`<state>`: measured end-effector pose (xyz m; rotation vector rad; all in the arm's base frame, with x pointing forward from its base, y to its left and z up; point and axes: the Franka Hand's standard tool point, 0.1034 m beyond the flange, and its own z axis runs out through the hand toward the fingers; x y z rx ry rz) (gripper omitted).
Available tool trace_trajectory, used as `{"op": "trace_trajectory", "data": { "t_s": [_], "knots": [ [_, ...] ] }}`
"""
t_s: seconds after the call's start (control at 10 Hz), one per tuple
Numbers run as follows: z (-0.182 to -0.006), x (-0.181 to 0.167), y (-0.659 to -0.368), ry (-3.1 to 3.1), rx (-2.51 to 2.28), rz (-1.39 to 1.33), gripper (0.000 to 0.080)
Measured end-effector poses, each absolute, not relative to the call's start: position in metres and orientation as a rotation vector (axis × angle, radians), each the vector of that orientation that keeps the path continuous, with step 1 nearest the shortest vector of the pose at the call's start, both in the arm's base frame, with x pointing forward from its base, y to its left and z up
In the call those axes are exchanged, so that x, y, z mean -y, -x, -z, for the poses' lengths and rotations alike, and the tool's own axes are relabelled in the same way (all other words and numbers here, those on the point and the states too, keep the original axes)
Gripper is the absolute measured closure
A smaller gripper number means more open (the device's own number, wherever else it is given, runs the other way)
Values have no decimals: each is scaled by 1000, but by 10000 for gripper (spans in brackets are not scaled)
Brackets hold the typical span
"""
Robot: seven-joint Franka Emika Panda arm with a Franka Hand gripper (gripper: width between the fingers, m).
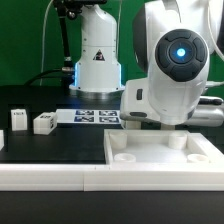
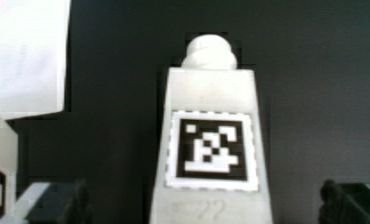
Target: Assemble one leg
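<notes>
Exterior view's left to right, I note a white block (image 1: 20, 119), a second block (image 1: 43, 123), the marker board (image 1: 95, 117), then the arm (image 1: 175, 70) over the socketed tray (image 1: 160, 160). My hand (image 2: 207, 199) has its fingers (image 2: 57, 203) apart, the leg (image 2: 208, 130) between them on the worktop (image 2: 111, 120).

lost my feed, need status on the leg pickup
end effector open, straddling the leg, no contact. leg not gripped, tag facing the wrist camera. nothing between jaws and leg.
</notes>
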<state>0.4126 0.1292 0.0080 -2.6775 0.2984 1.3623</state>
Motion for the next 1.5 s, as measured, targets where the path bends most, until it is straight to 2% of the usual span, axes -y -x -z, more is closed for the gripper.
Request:
{"op": "trace_trajectory", "data": {
  "t_s": [0.4,0.5,0.6,0.7,0.8,1.4,1.5],
  "knots": [
    [-5,-129,-412,2684,-299,-1353,151],
    [-5,-129,-412,2684,-299,-1353,302],
    [-5,-129,-412,2684,-299,-1353,302],
    [-5,-129,-412,2684,-299,-1353,440],
    [-5,-129,-412,2684,-299,-1353,508],
    [-7,-129,-412,2679,-291,-1357,508],
    [-25,-125,-418,2659,-265,-1363,508]
  ]
}}
